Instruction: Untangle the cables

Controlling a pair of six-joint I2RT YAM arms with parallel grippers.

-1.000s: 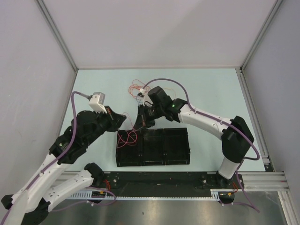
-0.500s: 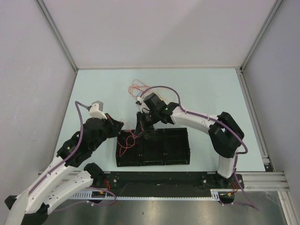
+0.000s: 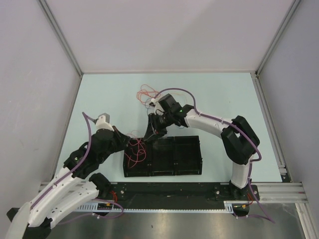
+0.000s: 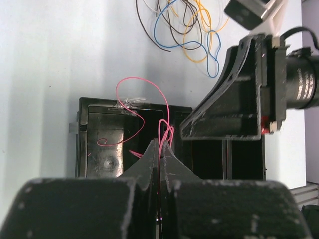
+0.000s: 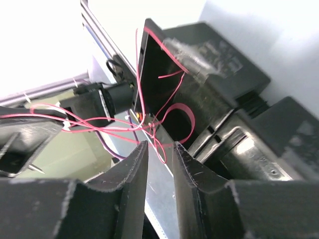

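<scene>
Red cable [image 4: 160, 135] clenched in left claw [image 4: 159, 145], looping over left compartment of black tray [image 3: 187, 158]. right claw [image 5: 160, 147] released, slightly parted, red cable crossing its tips. other cables [image 3: 145, 93] heaped on bench [image 3: 219, 94] behind tray.

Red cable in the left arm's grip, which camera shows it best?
Left wrist: the red cable runs from its shut jaws, looping over the tray. Top external shows only faint strands; right wrist a close tangle.
</scene>
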